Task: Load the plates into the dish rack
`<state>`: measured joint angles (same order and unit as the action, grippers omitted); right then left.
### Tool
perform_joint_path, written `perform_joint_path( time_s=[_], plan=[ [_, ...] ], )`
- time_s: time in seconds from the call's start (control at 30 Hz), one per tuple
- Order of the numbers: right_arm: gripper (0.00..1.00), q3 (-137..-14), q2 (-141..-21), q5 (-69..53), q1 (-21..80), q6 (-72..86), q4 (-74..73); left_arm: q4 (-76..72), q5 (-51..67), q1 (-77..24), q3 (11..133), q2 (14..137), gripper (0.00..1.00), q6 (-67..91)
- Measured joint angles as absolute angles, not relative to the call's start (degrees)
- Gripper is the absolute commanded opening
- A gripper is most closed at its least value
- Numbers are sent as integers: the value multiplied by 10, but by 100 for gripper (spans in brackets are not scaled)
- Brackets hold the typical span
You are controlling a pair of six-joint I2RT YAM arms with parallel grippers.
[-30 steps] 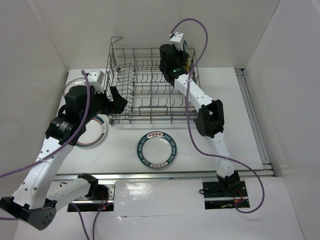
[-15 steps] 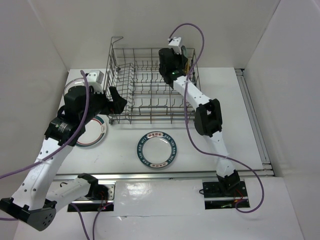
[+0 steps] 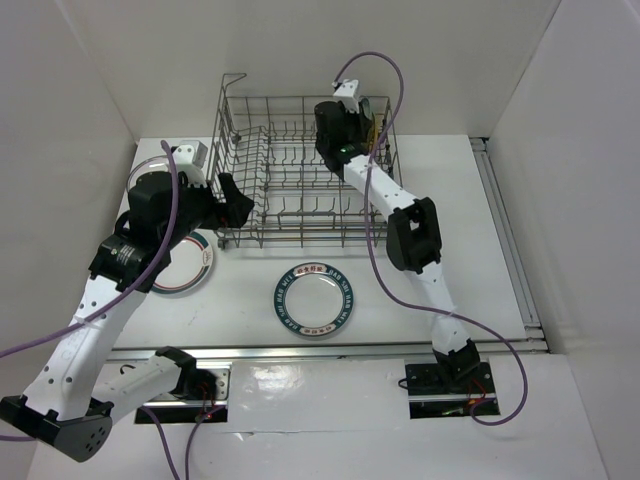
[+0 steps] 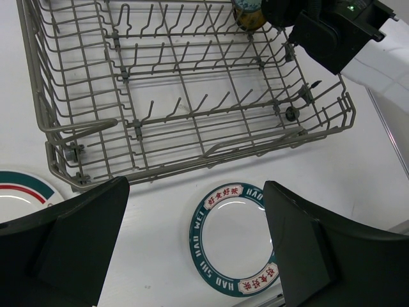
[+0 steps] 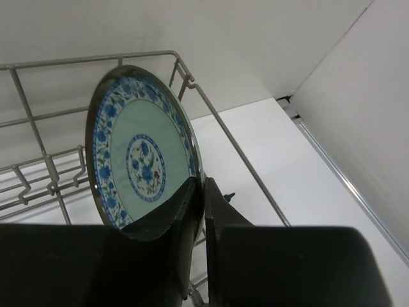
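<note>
The grey wire dish rack (image 3: pixel 290 185) stands at the back middle of the table and fills the top of the left wrist view (image 4: pixel 192 96). My right gripper (image 5: pixel 201 211) is shut on the rim of the teal-blue patterned plate (image 5: pixel 144 153) and holds it upright over the rack's far right corner (image 3: pixel 345 120). A yellow plate (image 3: pixel 376 127) shows beside that wrist, mostly hidden. My left gripper (image 3: pixel 232 200) is open and empty by the rack's front left corner. The white plate with the dark blue lettered rim (image 3: pixel 316 300) lies flat in front of the rack, below and to the right of my left gripper (image 4: pixel 238 236).
A white plate with a teal rim (image 3: pixel 190 262) lies flat left of the rack, partly under my left arm, and shows in the left wrist view (image 4: pixel 22 188). White walls close in the back and sides. A metal rail (image 3: pixel 510 240) runs along the table's right edge.
My right wrist has shifted slightly to the left over the rack's far right corner with the patterned plate in it. The left arm and the flat plates have not moved.
</note>
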<state>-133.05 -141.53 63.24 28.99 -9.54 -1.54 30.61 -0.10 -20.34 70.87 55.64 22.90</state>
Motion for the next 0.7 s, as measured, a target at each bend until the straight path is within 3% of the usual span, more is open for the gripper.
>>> perform_joint_path(
  time_s=[0.07, 0.13, 0.3, 0.33, 0.43, 0.7],
  plan=[
    [23, -1331, -1421, 632, 291, -100, -7, 306, 1, -203, 709, 556, 100, 229],
    [39, -1331, -1426, 633, 292, -101, -4, 306, 3, -203, 709, 556, 100, 229],
    [65, -1331, -1435, 632, 296, -105, 1, 306, 3, -203, 709, 556, 100, 229],
    [77, -1330, -1436, 632, 298, -105, 1, 306, 3, -203, 709, 556, 100, 229],
    [98, -1326, -1436, 632, 302, -106, 6, 306, 3, -203, 709, 556, 100, 229],
    [100, -1251, -1380, 643, 317, -138, 35, 306, 4, -203, 709, 556, 100, 229]
  ],
)
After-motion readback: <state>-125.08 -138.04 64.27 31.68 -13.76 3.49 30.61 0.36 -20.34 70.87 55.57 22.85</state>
